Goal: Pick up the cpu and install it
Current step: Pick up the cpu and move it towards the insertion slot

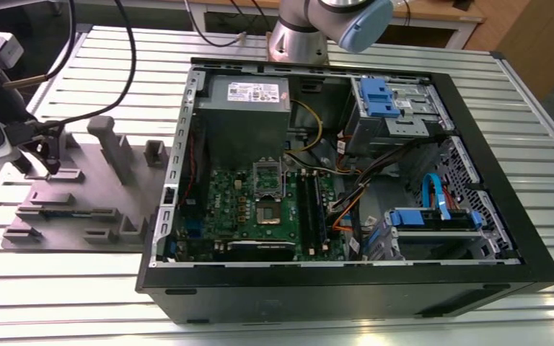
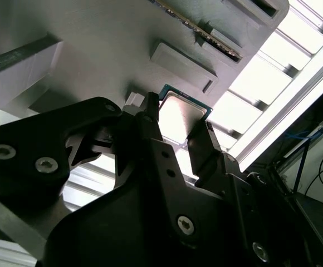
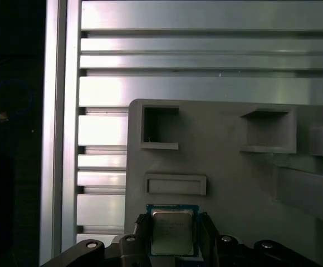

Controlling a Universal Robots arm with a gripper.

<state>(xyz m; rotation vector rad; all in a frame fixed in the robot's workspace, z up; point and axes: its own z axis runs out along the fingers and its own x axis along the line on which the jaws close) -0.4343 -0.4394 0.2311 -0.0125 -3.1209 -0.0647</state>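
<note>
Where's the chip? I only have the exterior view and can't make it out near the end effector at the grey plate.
Observer: In both wrist views the chip sits right at the tip of the end effector.
Operator: Which way up?
Observer: In the first wrist view its silvery metal top faces the camera, with a thin green edge around it.
Operator: Lifted yet?
Observer: Can't tell. The second wrist view shows it close against the grey plate, next to a raised block.
</note>
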